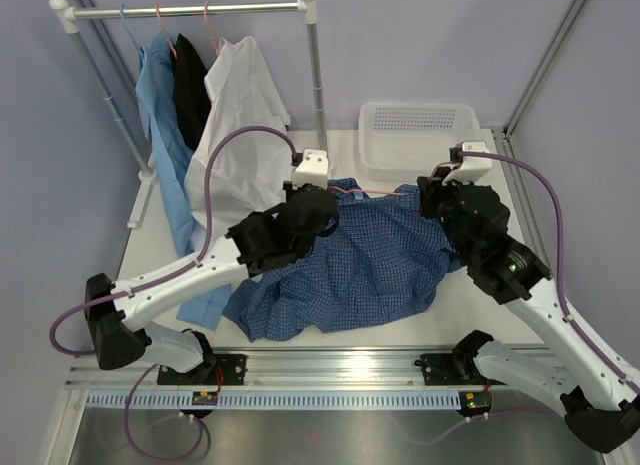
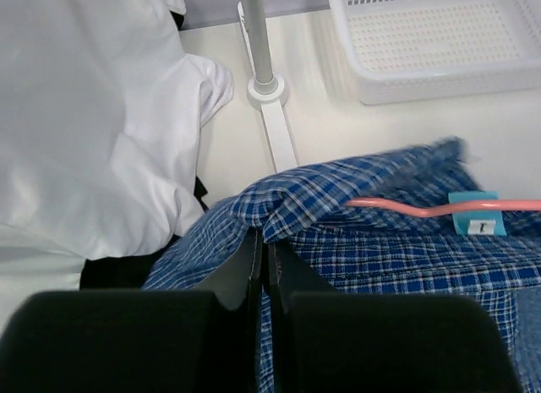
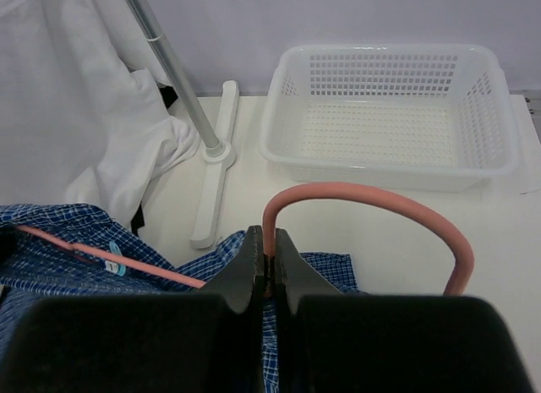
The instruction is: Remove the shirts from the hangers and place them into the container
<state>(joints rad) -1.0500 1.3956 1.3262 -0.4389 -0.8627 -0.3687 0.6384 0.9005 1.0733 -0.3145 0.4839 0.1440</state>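
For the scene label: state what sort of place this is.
Probably a robotics lab bench staged for laundry: two table-mounted arms, a clothes rack with hung shirts, and a white mesh basket.

- A blue tag on the checked shirt has a small white patch with one dark mark on it, perhaps a "1" — too small to read for sure.
- Nothing else is readable.

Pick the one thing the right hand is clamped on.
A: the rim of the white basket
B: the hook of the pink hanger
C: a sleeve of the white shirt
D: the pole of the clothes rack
B: in the right wrist view the right hand is shut on the curved hook of the pink hanger, while the white basket stands apart beyond it.
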